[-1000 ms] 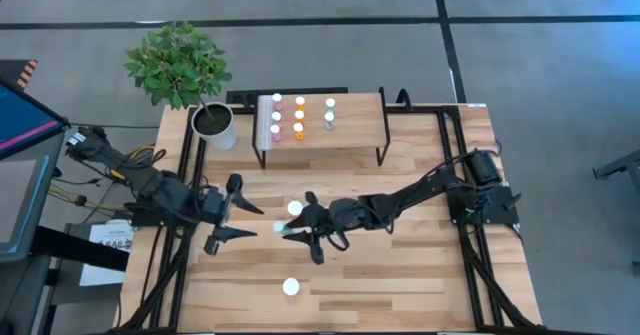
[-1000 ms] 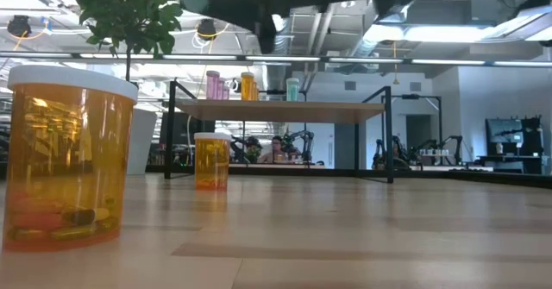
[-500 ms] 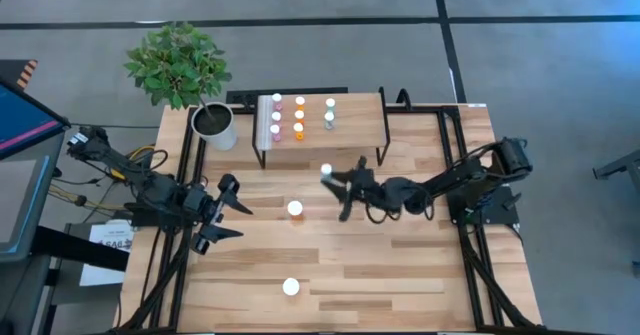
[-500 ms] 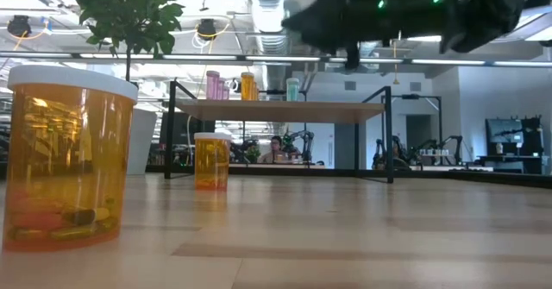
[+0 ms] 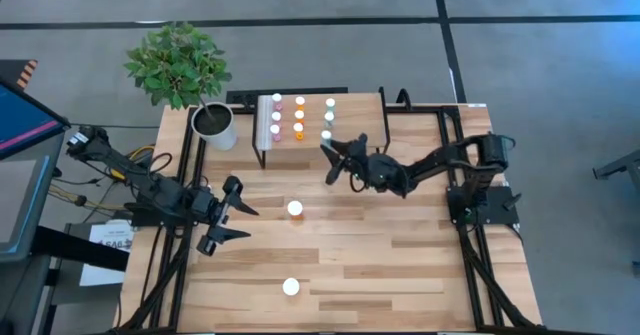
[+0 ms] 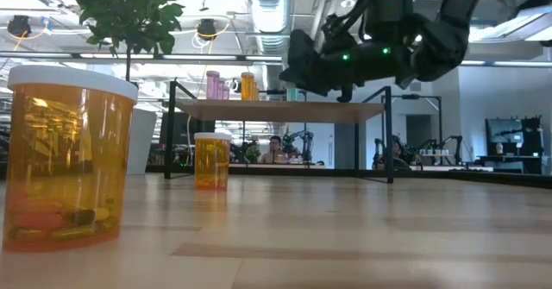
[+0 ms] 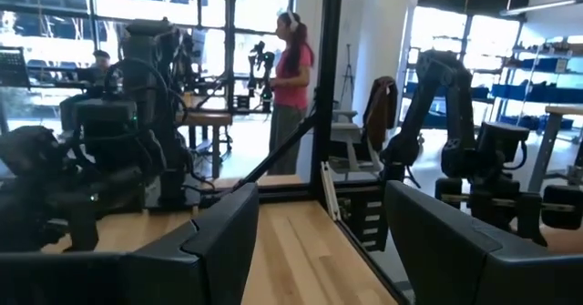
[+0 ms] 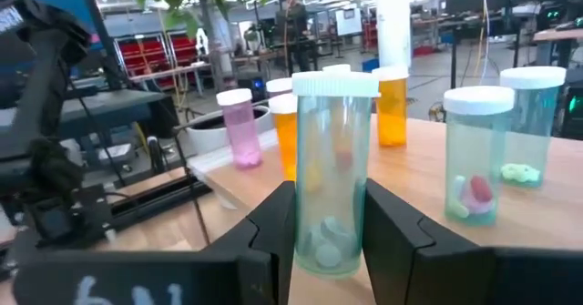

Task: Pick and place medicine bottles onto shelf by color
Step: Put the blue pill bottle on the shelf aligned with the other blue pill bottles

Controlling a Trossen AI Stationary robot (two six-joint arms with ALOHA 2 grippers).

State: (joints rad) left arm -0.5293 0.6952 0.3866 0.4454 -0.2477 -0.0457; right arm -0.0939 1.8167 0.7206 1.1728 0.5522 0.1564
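My right gripper [image 5: 333, 155] is shut on a teal-green bottle with a white cap [image 8: 330, 191] at the near edge of the shelf [image 5: 355, 125]. It shows high in the low view [image 6: 302, 65]. On the shelf stand rows of pink [image 5: 277, 117], orange [image 5: 299, 115] and teal [image 5: 329, 111] bottles, upright on their bases. Two larger orange bottles [image 5: 295, 209] [image 5: 291, 286] stand upright on the table. My left gripper [image 5: 232, 221] is open and empty at the table's left. My right gripper pinches the teal bottle's lower body [image 8: 301, 223] between its two fingers, one on each side. The fingers come roughly level from the table's right side. The bottle stands upright in the hold; whether its base touches the shelf I cannot tell.
A white plant pot [image 5: 214, 125] with a leafy plant stands left of the shelf. Black frame rails run along the table's left and right sides [image 5: 450, 165]. Bare shelf top lies right of the teal bottles. A person shows in the room beyond [image 7: 291, 73].
My right gripper has carried the teal bottle from the middle of the table, lifted clear and upright, toward the right and far edges, up to the shelf's near edge. It has stayed shut on the bottle.
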